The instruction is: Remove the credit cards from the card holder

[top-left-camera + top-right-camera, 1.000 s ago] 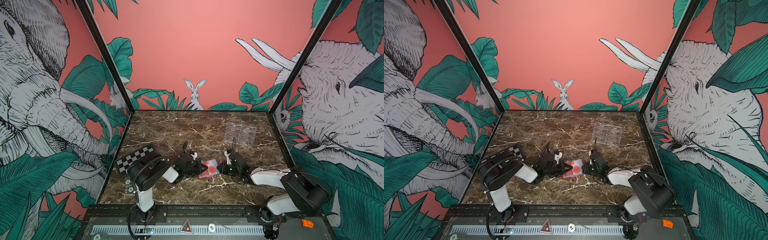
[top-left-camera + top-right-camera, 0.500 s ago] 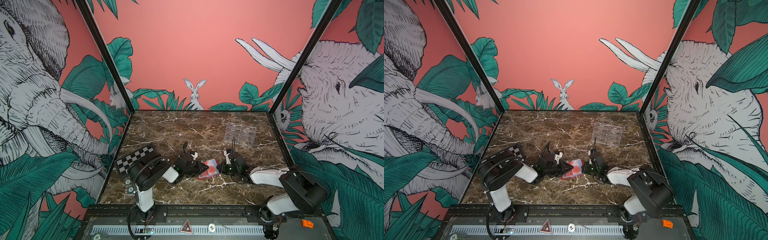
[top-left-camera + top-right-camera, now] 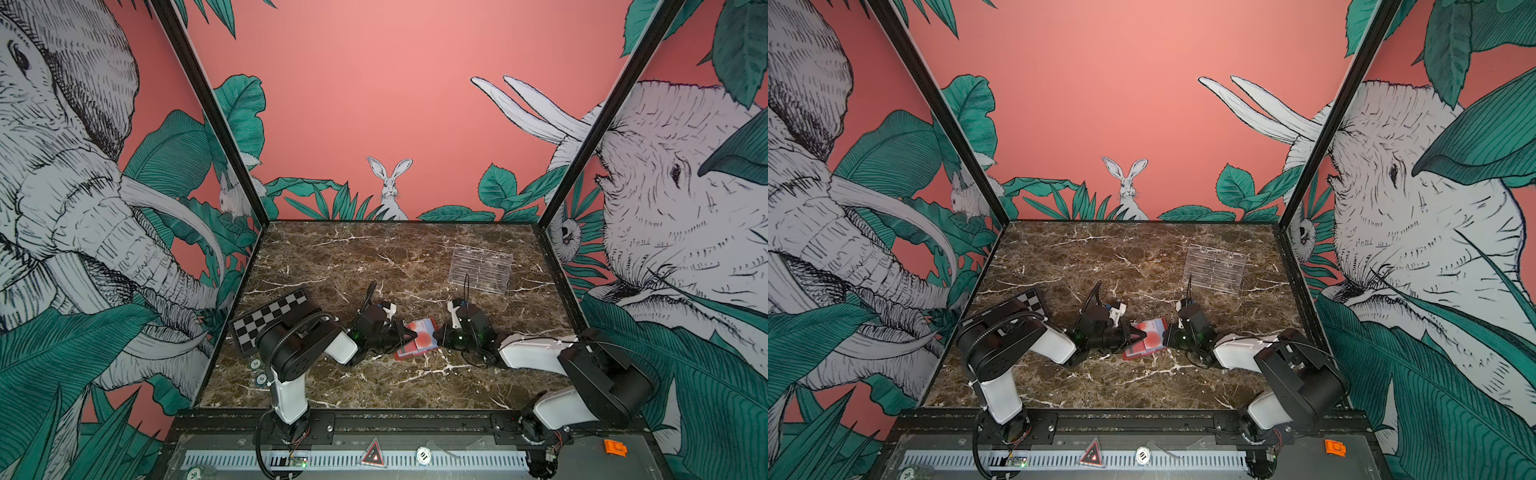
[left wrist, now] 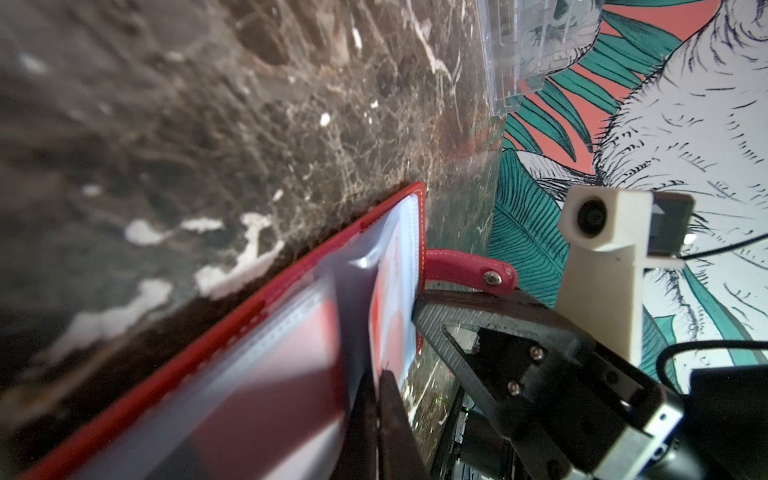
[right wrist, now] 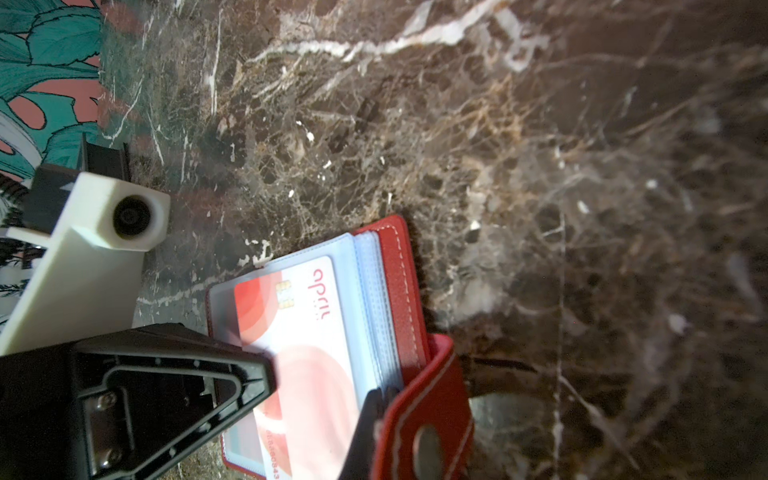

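Marble tabletop, card holder: no visible shift.

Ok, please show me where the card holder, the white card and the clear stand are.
card holder (image 5: pixel 401 286): right wrist view, on its red cover.
white card (image 5: pixel 309 328): right wrist view, on its face.
clear stand (image 3: pixel 480 270): a top view, on its front panel.

A salmon-pink back wall fills the upper middle of both top views, with a white rabbit drawn among green leaves at its foot. Two black corner posts slant outward toward the upper corners. Beyond them the side walls carry line-drawn elephants and large teal foliage. The floor is dark brown marble with white veins, evenly lit. A black rail crosses the lower edge.
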`<control>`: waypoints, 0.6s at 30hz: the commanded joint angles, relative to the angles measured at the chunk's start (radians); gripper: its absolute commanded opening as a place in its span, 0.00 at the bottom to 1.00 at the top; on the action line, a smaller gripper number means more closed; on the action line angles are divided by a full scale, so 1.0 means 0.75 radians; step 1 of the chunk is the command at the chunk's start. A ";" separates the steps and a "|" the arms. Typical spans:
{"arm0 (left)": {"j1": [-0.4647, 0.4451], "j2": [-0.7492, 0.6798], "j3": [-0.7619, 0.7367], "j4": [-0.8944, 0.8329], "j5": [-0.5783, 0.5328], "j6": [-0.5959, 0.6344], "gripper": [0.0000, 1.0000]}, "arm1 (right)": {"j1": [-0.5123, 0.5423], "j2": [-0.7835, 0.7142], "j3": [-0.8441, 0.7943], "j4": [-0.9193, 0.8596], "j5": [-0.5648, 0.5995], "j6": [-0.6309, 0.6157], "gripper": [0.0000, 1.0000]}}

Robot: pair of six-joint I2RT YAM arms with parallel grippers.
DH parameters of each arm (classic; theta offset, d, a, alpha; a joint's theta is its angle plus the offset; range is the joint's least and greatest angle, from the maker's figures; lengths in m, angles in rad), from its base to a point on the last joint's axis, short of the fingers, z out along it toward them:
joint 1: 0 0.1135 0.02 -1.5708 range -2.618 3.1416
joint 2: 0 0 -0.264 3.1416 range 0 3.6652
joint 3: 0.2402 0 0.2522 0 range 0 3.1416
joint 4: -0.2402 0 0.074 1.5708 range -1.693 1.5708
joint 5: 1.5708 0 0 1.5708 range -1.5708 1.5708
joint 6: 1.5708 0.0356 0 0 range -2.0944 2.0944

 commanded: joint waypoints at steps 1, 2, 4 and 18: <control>0.018 -0.052 -0.017 -0.185 -0.019 0.054 0.00 | 0.019 0.040 -0.034 -0.152 0.015 0.003 0.00; 0.023 -0.062 -0.021 -0.200 -0.019 0.062 0.00 | 0.019 0.038 -0.037 -0.154 0.019 0.003 0.01; 0.035 -0.074 -0.030 -0.211 -0.012 0.071 0.00 | 0.019 0.036 -0.037 -0.163 0.024 0.003 0.00; 0.083 -0.205 -0.048 -0.307 0.050 0.142 0.00 | 0.020 -0.031 -0.024 -0.248 0.038 0.010 0.00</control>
